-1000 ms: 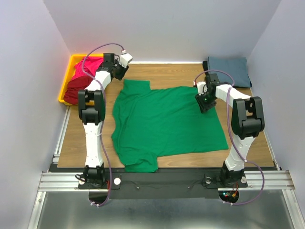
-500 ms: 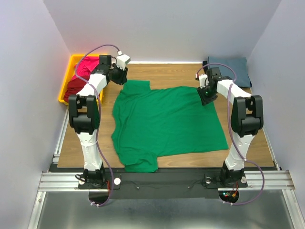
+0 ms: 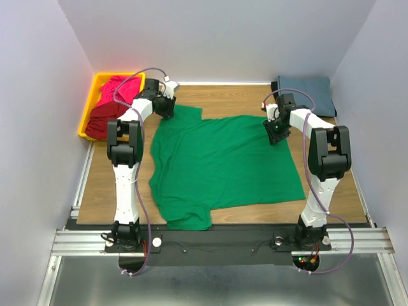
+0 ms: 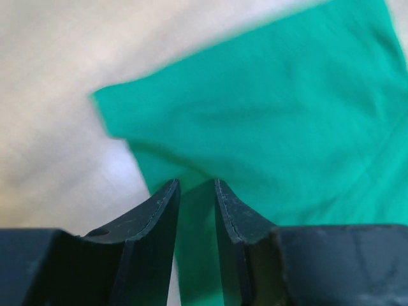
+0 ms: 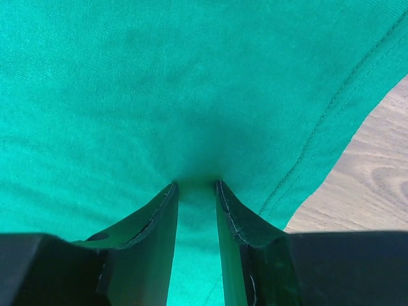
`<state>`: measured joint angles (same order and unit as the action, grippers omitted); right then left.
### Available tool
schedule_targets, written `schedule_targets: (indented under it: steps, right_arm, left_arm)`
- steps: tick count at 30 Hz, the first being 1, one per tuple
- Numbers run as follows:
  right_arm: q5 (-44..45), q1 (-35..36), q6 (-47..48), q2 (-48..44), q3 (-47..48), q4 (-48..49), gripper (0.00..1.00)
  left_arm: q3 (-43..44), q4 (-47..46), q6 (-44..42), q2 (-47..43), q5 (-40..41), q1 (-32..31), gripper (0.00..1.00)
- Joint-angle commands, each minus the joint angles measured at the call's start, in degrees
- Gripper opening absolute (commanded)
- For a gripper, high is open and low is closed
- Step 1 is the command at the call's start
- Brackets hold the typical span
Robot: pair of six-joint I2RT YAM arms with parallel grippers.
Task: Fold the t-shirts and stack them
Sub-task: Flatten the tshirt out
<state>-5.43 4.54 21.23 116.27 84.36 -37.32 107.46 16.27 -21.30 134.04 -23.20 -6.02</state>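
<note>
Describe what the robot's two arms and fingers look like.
The left arm and right arm match: white tubular links, chunky black joint housings, a purple cable looping alongside each. The fingers are black, tapered blades with scuffed edges.

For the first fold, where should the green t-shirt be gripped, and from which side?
Grip the green t-shirt along its far edge: the far sleeve near the left gripper and the far hem corner near the right gripper. Come from above; it lies flat on the table, so only a pinched-up edge offers purchase.
</note>
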Motion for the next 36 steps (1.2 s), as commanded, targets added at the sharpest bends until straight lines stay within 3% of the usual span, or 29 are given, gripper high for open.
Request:
schedule_targets:
  steps: [1,5,10,16,19,25,29,36]
  right_arm:
    - [2.3,-0.8,1.0,2.6,-2.5,-1.4,0.36]
    - [3.1,-0.8,1.4,3.2,-1.7,-1.5,0.37]
    - [-0.9,-0.8,1.4,0.5,-0.5,-2.5,0.42]
    - [-1.9,-0.9,-0.3,-9.6,-0.2,-3.5,0.54]
    - [-2.7,-0.9,0.4,-14.4,0.6,-6.1,0.60]
    - [0.9,-0.9,6.9,-21.2,-5.9,-12.9,0.59]
    - [1.8,-0.9,11.2,-24.7,-13.2,-17.2,0.54]
    - [-0.2,-0.9,13.5,-30.3,-24.7,-20.4,0.49]
  left_arm:
    - [8.7,2.5,2.4,4.9,5.9,-0.1,0.39]
    - [21.7,6.8,2.8,11.4,10.5,0.0,0.39]
    - [25.5,7.3,0.1,14.1,9.9,0.0,0.44]
    - [21.3,4.2,-0.1,3.5,3.9,0.0,0.57]
    - [17.3,4.0,-0.1,-5.0,1.7,0.0,0.58]
    - [0.6,7.8,-4.4,-22.2,1.6,0.0,0.58]
    - [-19.2,11.0,-9.7,-32.2,-3.1,0.0,0.54]
    - [-42.0,20.2,-21.8,-46.6,-6.1,-0.1,0.53]
